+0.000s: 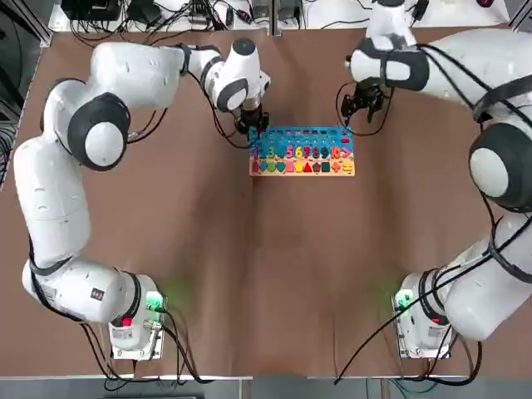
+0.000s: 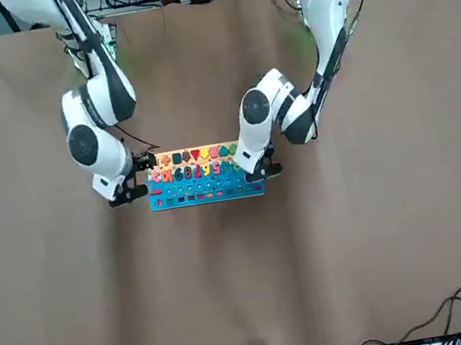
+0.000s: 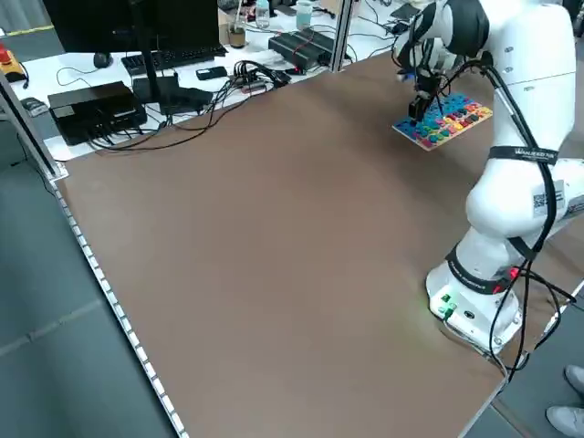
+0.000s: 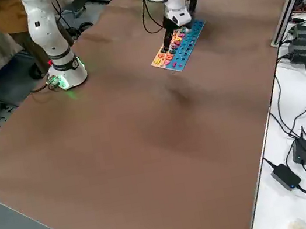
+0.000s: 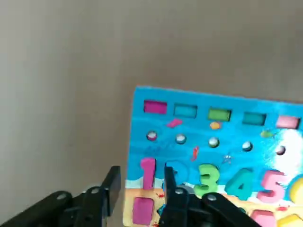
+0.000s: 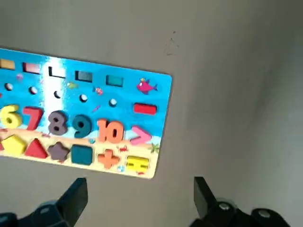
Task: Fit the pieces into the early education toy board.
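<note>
The early education toy board [image 1: 303, 153] lies flat at the table's far middle, blue on its far part with a tan strip on the near side, its rows filled with coloured numerals and shapes. My left gripper [image 1: 253, 131] hangs low over the board's far left corner. In the left wrist view its fingers [image 5: 111, 185] stand open on either side of a pink numeral 1 piece [image 5: 147, 171] seated in the board [image 5: 213, 137], with a gap showing. My right gripper [image 1: 363, 103] hovers just beyond the far right corner, open and empty [image 6: 139, 198]. A red bar piece [image 6: 144, 109] sits in the board.
Bare brown tabletop [image 1: 274, 266] spreads on all sides of the board. Both arm bases [image 1: 133, 328] stand at the near edge. Cables and electronics [image 3: 137, 91] lie on a bench beyond the table's far edge.
</note>
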Robot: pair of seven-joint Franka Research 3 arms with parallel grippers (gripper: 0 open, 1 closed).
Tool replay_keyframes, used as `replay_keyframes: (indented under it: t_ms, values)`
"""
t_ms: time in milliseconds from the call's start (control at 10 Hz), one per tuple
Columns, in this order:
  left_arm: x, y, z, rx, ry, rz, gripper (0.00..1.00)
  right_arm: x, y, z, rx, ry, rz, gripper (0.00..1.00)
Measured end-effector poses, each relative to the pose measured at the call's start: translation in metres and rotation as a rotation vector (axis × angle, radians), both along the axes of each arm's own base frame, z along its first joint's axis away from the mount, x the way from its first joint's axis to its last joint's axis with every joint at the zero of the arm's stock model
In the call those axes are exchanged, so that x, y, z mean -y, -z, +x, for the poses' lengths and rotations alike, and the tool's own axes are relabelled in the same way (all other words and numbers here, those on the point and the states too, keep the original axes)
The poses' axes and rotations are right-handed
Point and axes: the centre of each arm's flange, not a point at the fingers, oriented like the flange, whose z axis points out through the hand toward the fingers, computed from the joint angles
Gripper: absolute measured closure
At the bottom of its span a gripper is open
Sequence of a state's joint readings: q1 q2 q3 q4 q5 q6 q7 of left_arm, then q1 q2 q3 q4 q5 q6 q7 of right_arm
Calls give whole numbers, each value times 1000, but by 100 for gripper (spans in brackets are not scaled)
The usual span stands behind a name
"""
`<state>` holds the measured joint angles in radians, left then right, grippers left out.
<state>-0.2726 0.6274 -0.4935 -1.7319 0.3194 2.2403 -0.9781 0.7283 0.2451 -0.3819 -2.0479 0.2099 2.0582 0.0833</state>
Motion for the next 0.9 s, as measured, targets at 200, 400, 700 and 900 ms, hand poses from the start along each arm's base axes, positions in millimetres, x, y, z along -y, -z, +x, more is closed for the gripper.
replay_keyframes:
  t_ms: [200, 400, 700, 900]
  values:
    - [-29, -56, 41, 42, -8, 15, 44, 4, -11, 1, -24, 4, 2, 1]
    - [-78, -120, 80, 126, -13, 8, 33, 11, -21, 5, -48, 16, -2, 1]
    - [-152, -209, 102, 229, 58, 47, 9, 29, -62, 21, -84, 37, -15, 1]
    - [-198, -247, 110, 263, 60, 45, 0, 44, -85, 28, -110, 58, -22, 1]
